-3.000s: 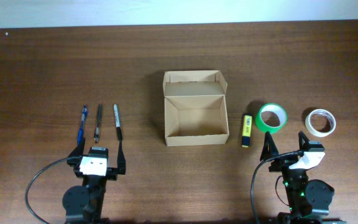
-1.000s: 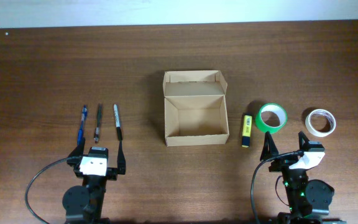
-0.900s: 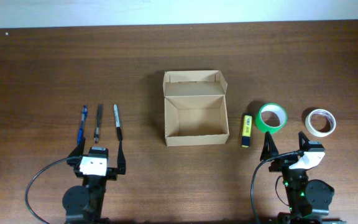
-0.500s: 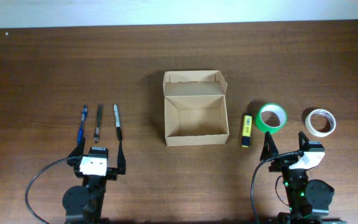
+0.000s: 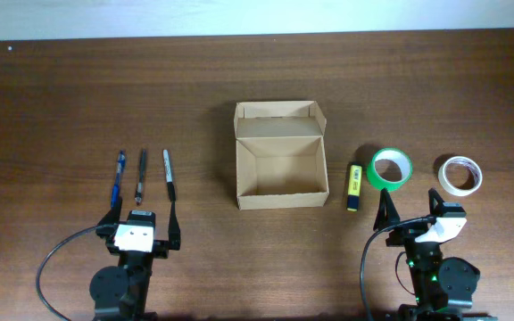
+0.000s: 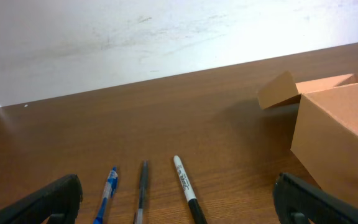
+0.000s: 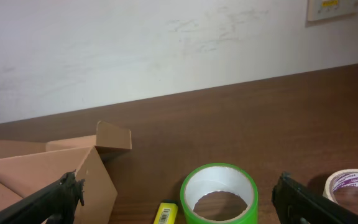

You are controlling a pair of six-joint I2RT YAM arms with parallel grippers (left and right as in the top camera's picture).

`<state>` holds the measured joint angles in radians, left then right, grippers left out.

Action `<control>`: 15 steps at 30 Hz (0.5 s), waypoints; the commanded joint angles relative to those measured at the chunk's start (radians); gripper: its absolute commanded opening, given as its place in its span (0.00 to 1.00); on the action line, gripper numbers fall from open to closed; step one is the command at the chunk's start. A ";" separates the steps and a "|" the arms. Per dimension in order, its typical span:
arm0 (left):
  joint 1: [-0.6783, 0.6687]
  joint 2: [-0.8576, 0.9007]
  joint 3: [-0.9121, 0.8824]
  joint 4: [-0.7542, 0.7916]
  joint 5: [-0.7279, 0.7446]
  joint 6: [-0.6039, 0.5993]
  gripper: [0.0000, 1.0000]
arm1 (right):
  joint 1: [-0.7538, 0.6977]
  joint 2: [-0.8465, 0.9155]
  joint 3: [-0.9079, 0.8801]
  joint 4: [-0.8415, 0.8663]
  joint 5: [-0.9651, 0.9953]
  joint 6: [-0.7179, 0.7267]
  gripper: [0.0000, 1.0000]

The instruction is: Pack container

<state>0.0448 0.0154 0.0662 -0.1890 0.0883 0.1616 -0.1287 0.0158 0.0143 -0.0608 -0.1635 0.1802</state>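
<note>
So the box [image 5: 280, 169] was parked mid-surface [image 5: 78, 98], open and empty, with its lid [image 5: 278, 114] folded back on the far side. It was set between the two arms, ahead of both and inward: forward and to the right of the left claw [image 5: 143, 218], forward and to the left of the right claw [image 5: 410, 209]. Both claws were spread wide with nothing in them, held back on the robot's side of the surface.

What the next move was reckoned to hinge on: the stuff to be packed was split by side. Three pens [image 5: 140, 176] were laid straight ahead of the left claw, long axes running away from the arm, well apart from the box. The highlighter [image 5: 353, 186] was lined up the same way just beside the box's right wall. The green tape [image 5: 389, 168] was found almost dead ahead of the right claw, with the white tape [image 5: 460, 175] further right. So the right arm was judged nearer to a first pick, with the shorter carry.
</note>
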 commanded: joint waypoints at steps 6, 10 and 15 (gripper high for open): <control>-0.001 -0.010 -0.011 0.008 -0.010 0.013 0.99 | -0.009 -0.010 -0.009 0.023 -0.021 0.027 0.99; -0.001 -0.010 -0.011 0.008 -0.010 0.013 0.99 | -0.009 -0.010 0.008 0.025 -0.082 0.042 0.99; -0.001 -0.010 -0.011 0.008 -0.010 0.013 0.99 | -0.009 -0.010 0.145 -0.023 -0.175 -0.013 0.99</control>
<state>0.0448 0.0154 0.0662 -0.1890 0.0883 0.1616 -0.1295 0.0158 0.0467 -0.0711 -0.2550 0.2012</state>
